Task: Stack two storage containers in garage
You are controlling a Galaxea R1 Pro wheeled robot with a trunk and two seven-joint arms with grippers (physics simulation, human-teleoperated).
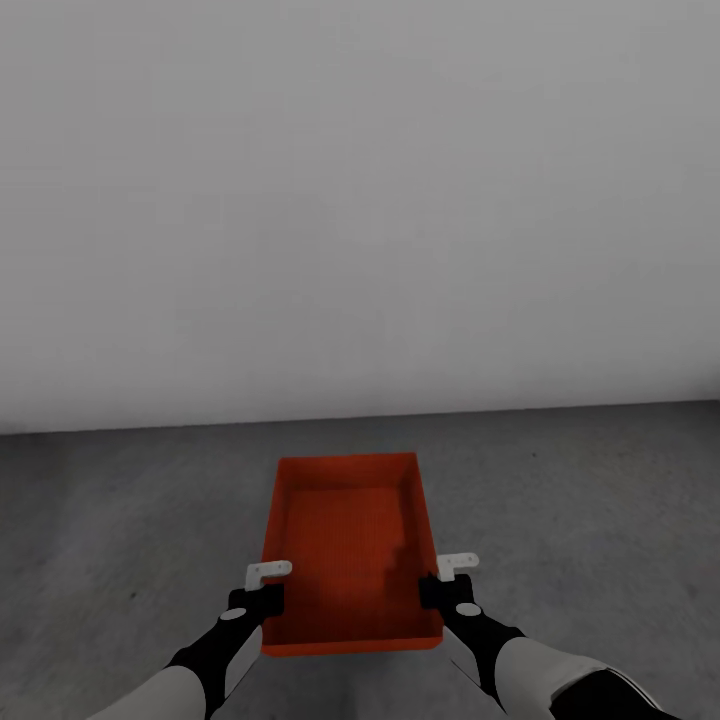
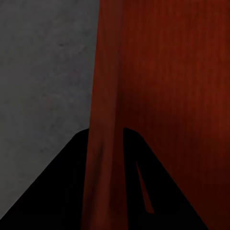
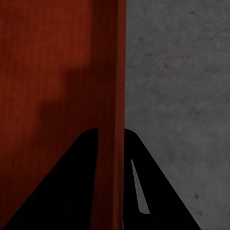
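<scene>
Head view: orange-red rectangular plastic container (image 1: pixel 350 545) sits between both grippers above the dark grey speckled concrete floor (image 1: pixel 600 500), long axis pointing away toward the plain white-grey wall (image 1: pixel 360 200). The left gripper (image 1: pixel 262 590) and right gripper (image 1: pixel 448 582) flank its near end.

Left wrist view: jaws clamp the left side wall.

Right wrist view: jaws clamp the right side wall.
</scene>
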